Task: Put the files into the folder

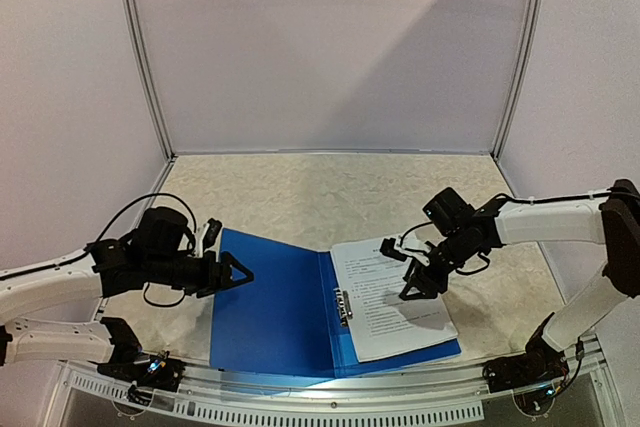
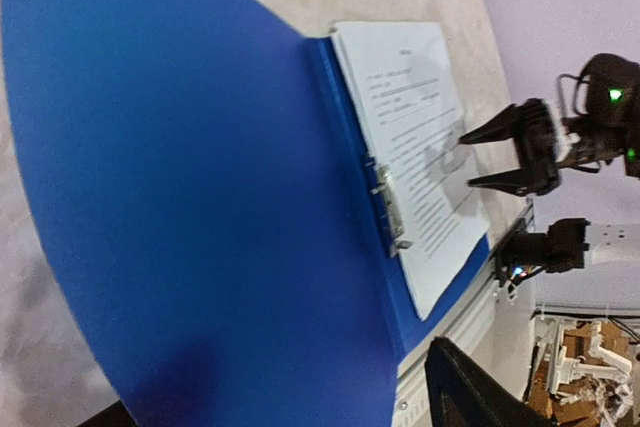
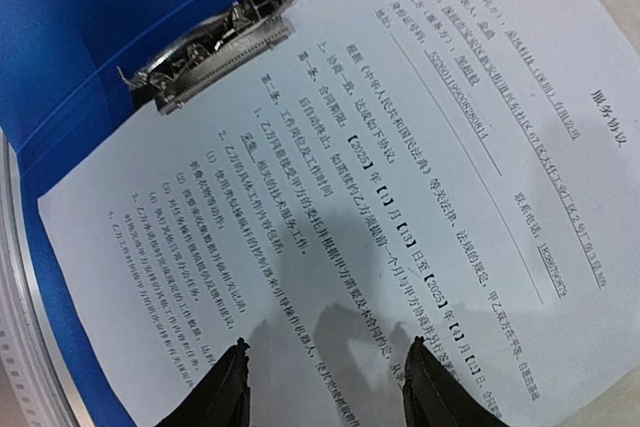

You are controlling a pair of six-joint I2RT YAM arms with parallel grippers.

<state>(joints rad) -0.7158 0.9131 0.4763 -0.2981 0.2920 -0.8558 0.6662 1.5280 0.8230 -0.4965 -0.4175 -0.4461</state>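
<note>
Folder (image 1: 270, 307): blue, lying open at the table's near edge.
Files (image 1: 390, 292): white printed sheets on its right half, beside the spine clip (image 1: 343, 305).
My right gripper (image 1: 412, 289): fingers spread above the sheets, holding nothing.
My left gripper (image 1: 240, 274): spread over the left cover's far corner.

The folder (image 1: 270, 307) is seen as smooth blue plastic with a soft sheen, brightest near the lower edge of the top view. The sheets (image 1: 392, 292) on it are thin matt white paper printed in black. The clip (image 3: 210, 47), at the upper left of the right wrist view, is polished, reflective metal. The tabletop (image 1: 320, 192) is matt, mottled beige. The fingers (image 3: 225, 392), at the bottom of the right wrist view, are matt black.
</note>
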